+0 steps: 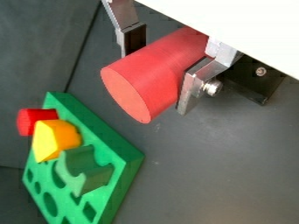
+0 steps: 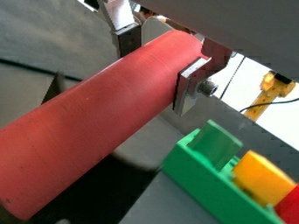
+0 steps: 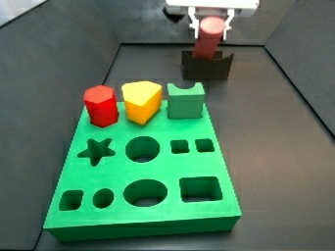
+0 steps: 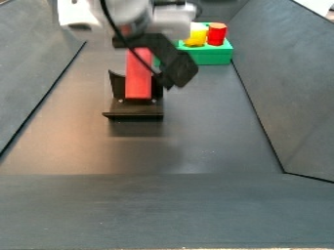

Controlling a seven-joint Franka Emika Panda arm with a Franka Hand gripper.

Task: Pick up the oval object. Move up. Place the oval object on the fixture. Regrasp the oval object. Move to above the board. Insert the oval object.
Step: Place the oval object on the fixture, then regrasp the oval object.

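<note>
Two fingers (image 1: 193,83) of the gripper (image 1: 162,54) clamped on the oval object (image 1: 149,77) (no legible writing), above the fixture (image 4: 135,98).

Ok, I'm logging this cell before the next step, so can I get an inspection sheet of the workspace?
Surface: dark floor, bare in front of the fixture.
Job's things: oval object stands tilted at the fixture; whether it rests in it, cannot tell. Board apart from both.
Clutter: red block, yellow block and green block stand on the board's far edge.
Grippers: gripper above the fixture, fingers clamped on the oval object.
Cables: black cable in a wrist view, beyond the floor.
Surroundings: dark sloping walls enclose the floor.
</note>
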